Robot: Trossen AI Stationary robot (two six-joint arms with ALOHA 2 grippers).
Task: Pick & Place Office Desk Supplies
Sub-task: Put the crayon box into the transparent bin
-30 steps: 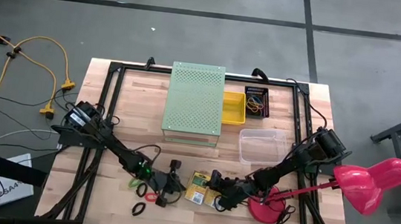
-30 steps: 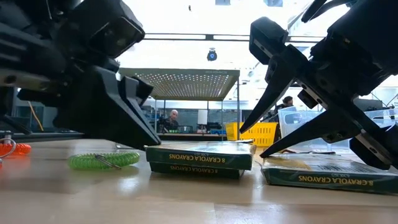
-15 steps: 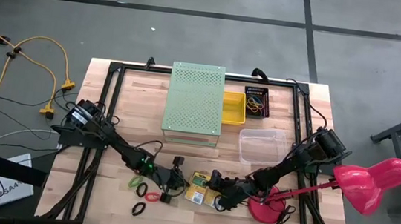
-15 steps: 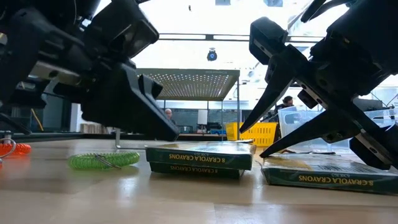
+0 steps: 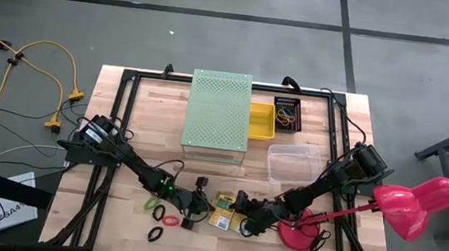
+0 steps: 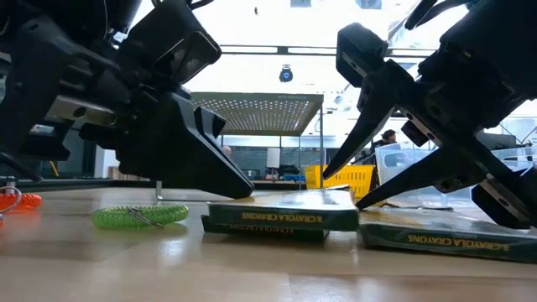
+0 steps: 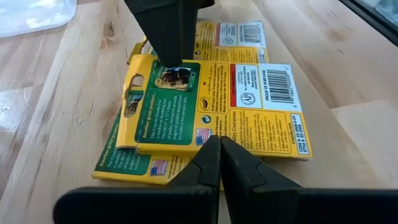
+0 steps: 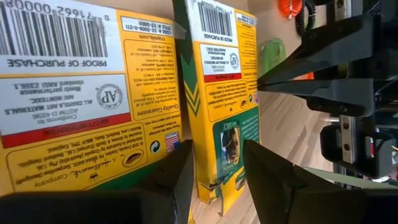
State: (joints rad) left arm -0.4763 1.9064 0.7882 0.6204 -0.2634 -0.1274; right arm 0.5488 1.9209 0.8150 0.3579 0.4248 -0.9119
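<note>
Yellow-and-green crayon boxes lie near the table's front middle. The top box (image 7: 230,99) lies flat on a lower one (image 6: 260,234), and a further box (image 6: 453,237) lies flat beside them to the right. My left gripper (image 7: 219,142) is shut, its tips at the top box's near long side. My right gripper (image 6: 341,193) is open, slanting down from the right. Its fingers stand at the top box's far long side, near the tabbed end (image 8: 219,180). Green (image 5: 152,205), red (image 5: 169,217) and black (image 5: 154,233) elastic bands lie to the left of the boxes. My left gripper pushes with its shut fingertips (image 6: 243,191) against the top box's long side (image 7: 214,151), about halfway along it. It comes from the table's left, slanting down. The box lies flat on the lower box. My right gripper: I cannot tell whether its fingers touch the top box.
A large pale-green perforated box (image 5: 218,110) stands at the back middle. Beside it are a yellow bin (image 5: 262,119) and a black tray of bands (image 5: 287,114). A clear container (image 5: 293,162) sits mid-right. The pink lamp (image 5: 413,202) has its base (image 5: 292,235) to the right of my right gripper.
My left gripper has moved toward the table's right edge, up to the crayon boxes, staying shut. The top box has slid a little to the right over the lower one, which stays in place.
</note>
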